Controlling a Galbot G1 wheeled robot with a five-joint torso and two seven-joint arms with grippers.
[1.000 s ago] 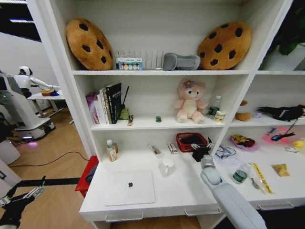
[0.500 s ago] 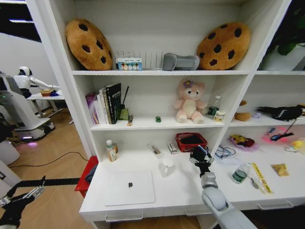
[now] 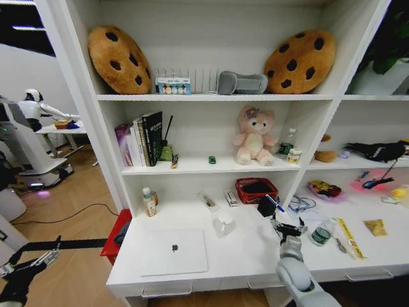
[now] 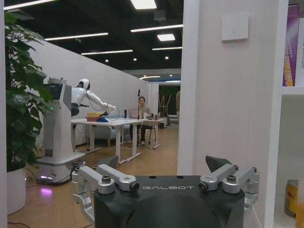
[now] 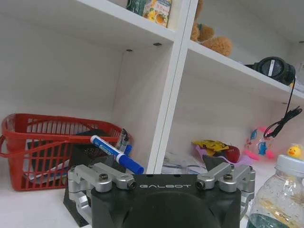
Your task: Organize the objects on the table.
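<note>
white shelves rise behind the table (image 3: pixel 243 256). my right gripper (image 3: pixel 289 228), low and right of middle, has its fingers spread, empty. the blue pen (image 3: pixel 275 203) sits just above it on a black holder (image 3: pixel 266 206). i think i must reach and pinch the pen next. my left gripper (image 3: pixel 29 263) waits at lower left, spread too.
</note>
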